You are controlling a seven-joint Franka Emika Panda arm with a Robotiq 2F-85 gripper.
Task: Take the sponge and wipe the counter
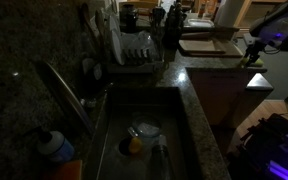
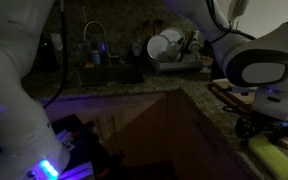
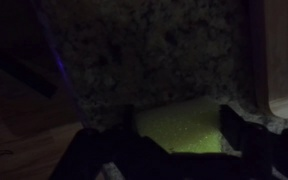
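**Largest to smallest, with counts**

- One worktop (image 1: 196,105) of dark speckled granite. It shows in both exterior views (image 2: 199,95) and fills the top of the wrist view (image 3: 154,50).
- One white robot arm (image 2: 246,68). A large blurred white shape (image 2: 14,60) blocks the left of an exterior view; we cannot tell what part it is.
- One sink (image 1: 169,125) sunk in the worktop, with one faucet (image 1: 64,88) beside it.
- One dish rack (image 1: 134,68) holding pale plates. It is too dark for us to count them.
- One pale board (image 1: 209,46) on the worktop beyond the rack. In the wrist view only its edge (image 3: 284,60) shows, cut off at the right.
- One end effector (image 3: 179,112). Its two dark fingers (image 3: 246,135) stand either side of the sponge and are closing on it.
- One sponge (image 3: 184,135), yellow-green, filling the gap between the fingers. It lies flat on the worktop near the edge, just beside the board.
- One dark-topped bottle (image 1: 54,143) near the faucet.
- One orange-yellow lump (image 1: 134,146) in the sink.

**Hidden or unclear**

- In an exterior view the sponge (image 2: 276,153) runs off the lower right corner, with the end effector (image 2: 259,128) over one end of it.
- All frames are very dark, and the finger outlines are blurred.
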